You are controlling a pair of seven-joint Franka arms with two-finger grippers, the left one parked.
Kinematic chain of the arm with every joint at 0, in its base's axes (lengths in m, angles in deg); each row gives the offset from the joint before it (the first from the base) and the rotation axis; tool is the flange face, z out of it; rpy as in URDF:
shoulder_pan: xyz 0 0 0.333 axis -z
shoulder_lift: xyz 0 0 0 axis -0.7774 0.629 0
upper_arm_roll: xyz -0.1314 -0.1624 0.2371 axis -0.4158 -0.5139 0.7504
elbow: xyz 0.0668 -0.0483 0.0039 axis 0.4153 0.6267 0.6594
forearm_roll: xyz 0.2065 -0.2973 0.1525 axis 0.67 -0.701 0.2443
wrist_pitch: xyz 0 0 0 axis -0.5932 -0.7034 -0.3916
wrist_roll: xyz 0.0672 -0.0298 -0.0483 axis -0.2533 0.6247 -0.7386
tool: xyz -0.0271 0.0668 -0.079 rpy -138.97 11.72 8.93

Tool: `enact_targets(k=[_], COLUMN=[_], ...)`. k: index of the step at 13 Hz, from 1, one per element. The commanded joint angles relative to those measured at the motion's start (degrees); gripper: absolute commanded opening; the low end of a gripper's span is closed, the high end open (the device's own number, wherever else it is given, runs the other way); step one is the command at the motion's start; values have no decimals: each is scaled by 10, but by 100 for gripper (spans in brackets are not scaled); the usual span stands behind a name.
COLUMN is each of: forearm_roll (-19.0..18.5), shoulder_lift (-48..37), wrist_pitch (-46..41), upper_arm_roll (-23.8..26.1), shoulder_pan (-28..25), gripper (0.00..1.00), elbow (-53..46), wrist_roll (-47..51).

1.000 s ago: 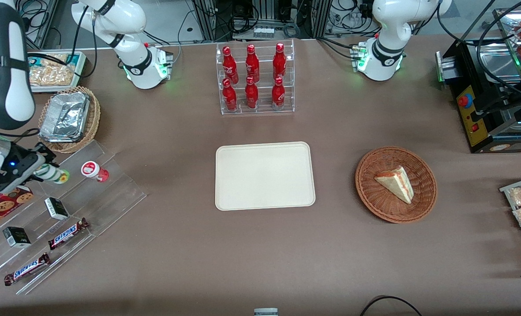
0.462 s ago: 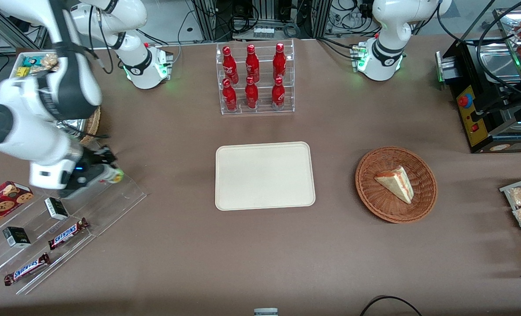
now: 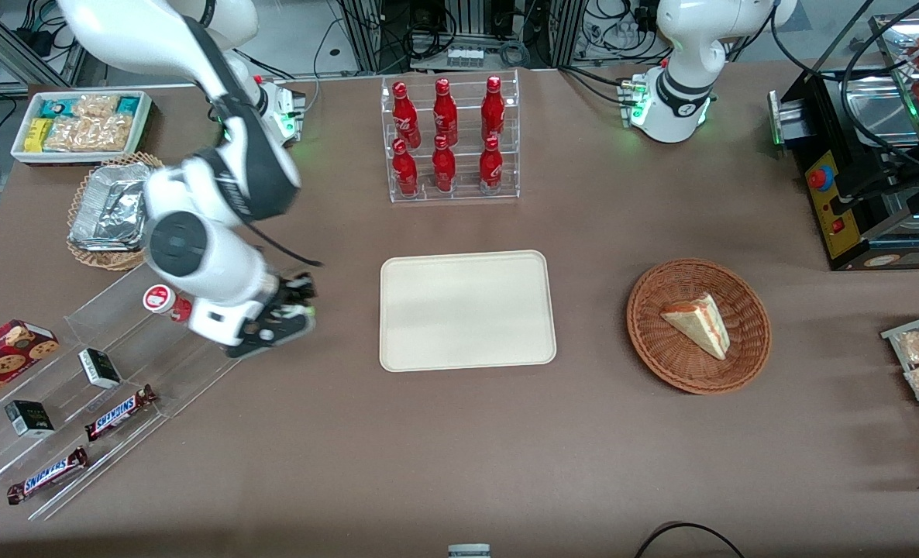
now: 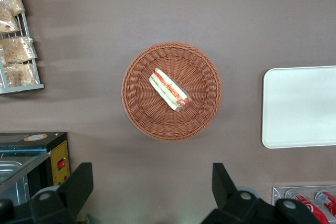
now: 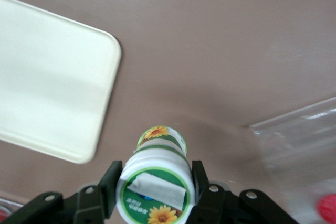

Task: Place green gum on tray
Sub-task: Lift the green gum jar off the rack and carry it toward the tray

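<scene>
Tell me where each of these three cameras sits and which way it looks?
Front view: faces both arm bases across the table; shows the working arm, its claw near the tray.
Left wrist view: on the parked arm, looking straight down at the basket with a sandwich; its own fingers show.
Right wrist view: on the working arm, looking down past its claw, shut on the green gum.
All three share the tray.

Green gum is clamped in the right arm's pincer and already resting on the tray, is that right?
Not quite. The pincer does clamp the green gum, but it hangs above bare table beside the tray, not on it; the right wrist view shows this.
</scene>
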Motion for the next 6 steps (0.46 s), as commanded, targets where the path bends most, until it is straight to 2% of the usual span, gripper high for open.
enact_targets(k=[1,6], forearm_roll=[24,27], shoulder_lift=[81,170], wrist_pitch=[10,105], upper_arm_roll=[-6,-6], shoulder_pan=[-41,-119], gripper=[0,0], elbow=[-82,-128], wrist_roll=[82,241])
